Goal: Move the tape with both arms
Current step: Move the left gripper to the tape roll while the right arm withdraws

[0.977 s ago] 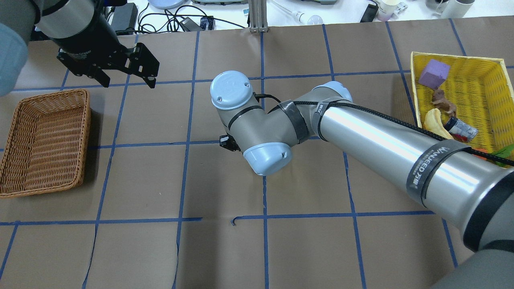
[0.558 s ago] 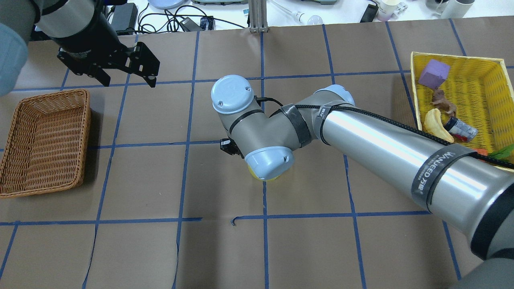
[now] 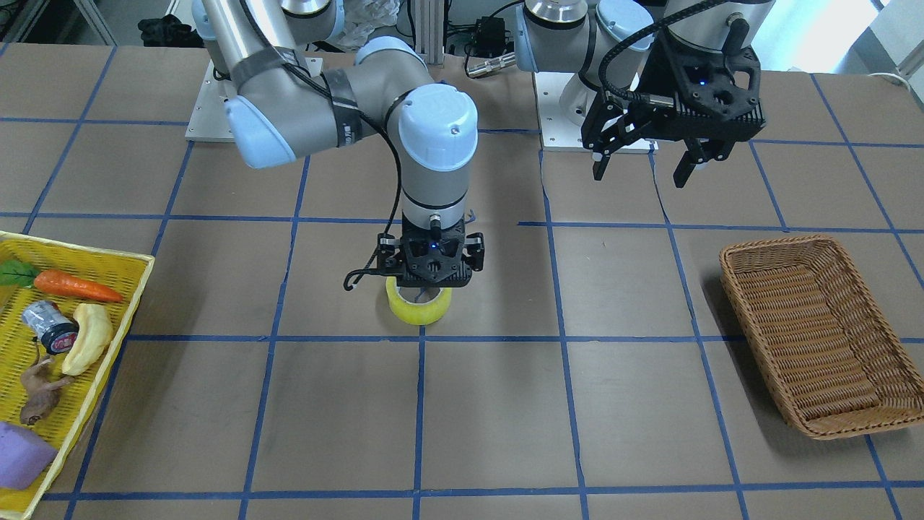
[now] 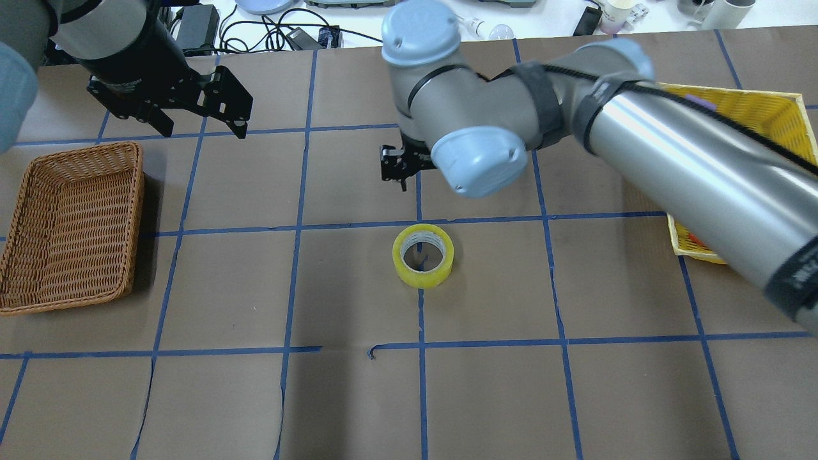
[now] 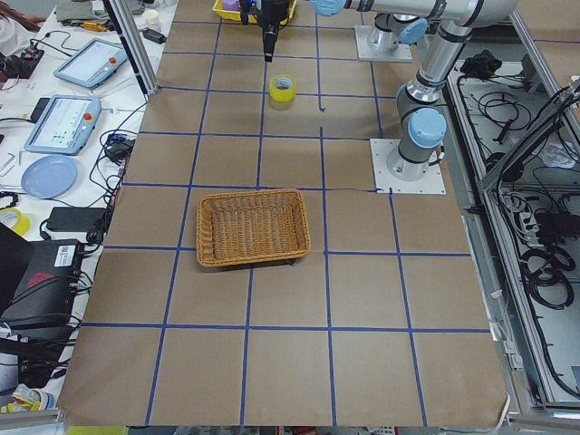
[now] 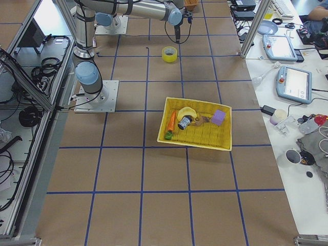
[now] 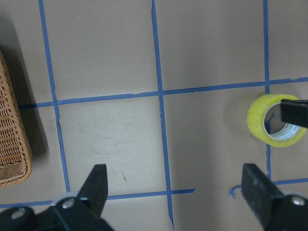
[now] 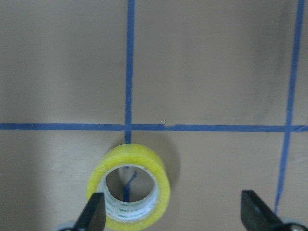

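The yellow-green tape [image 4: 423, 255] lies flat on the brown table, hole up, near the centre; it also shows in the front view [image 3: 419, 309] and the right wrist view [image 8: 129, 187]. My right gripper [image 3: 431, 278] hangs open and empty above the tape, apart from it. In the overhead view the right gripper [image 4: 397, 167] is partly hidden under its wrist. My left gripper [image 4: 204, 131] is open and empty, held high at the far left beyond the wicker basket. The left wrist view shows the tape [image 7: 276, 120] far to its right.
An empty wicker basket [image 4: 137, 191] stands at the left edge of the table. A yellow basket [image 3: 86, 254] on the right side holds a carrot [image 3: 76, 286], a banana, a can, a toy animal and a purple block [image 3: 22, 455]. Blue tape lines grid the table.
My right arm has lifted and drawn back toward the far side, uncovering the tape, which stays lying on the table. The left arm has not moved.
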{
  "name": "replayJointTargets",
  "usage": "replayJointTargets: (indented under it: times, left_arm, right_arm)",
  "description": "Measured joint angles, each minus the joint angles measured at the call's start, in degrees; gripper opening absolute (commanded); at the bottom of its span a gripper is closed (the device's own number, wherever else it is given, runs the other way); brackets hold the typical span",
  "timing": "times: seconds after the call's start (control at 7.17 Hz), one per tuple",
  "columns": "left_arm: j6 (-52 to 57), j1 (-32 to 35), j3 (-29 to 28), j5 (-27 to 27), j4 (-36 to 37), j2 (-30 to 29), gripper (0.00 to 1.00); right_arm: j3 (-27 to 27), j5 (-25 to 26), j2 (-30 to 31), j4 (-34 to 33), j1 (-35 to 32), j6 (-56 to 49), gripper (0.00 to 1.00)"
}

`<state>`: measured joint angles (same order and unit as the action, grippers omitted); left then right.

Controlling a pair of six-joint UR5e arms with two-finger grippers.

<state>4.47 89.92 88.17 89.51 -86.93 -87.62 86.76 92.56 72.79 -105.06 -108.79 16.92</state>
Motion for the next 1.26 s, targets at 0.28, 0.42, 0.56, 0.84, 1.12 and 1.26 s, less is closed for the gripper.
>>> replayJointTargets:
  times: [0.28,0.42,0.56,0.84,1.12,1.26]
  left_arm:
    - [-0.7,0.7,0.3,0.0,0.3,-1.6,1.00]
    - [-1.8,2.2,1.5,-0.1,2.1,-3.5,1.00]
    - [-5.2,5.3,3.0,-0.2,6.2,-6.5,1.00]
    - [-13.4,13.6,5.3,-0.1,11.9,-12.7,1.00]
    - [-16.6,17.0,9.7,-3.6,20.4,-17.6,1.00]
    - [-17.6,18.3,12.5,-5.7,24.9,-19.5,1.00]
  right_arm:
    - [-2.7,1.3,6.2,10.5,7.2,-9.9,1.00]
    - [-2.9,2.0,9.1,14.0,10.8,-15.3,1.00]
    - [-3.0,2.0,11.3,15.3,14.0,-20.6,1.00]
    - [-2.9,0.8,13.5,11.1,17.1,-26.2,1.00]
    - [-1.9,0.2,14.4,9.2,17.4,-26.8,1.00]
    - [-0.5,0.0,15.0,8.5,17.4,-26.8,1.00]
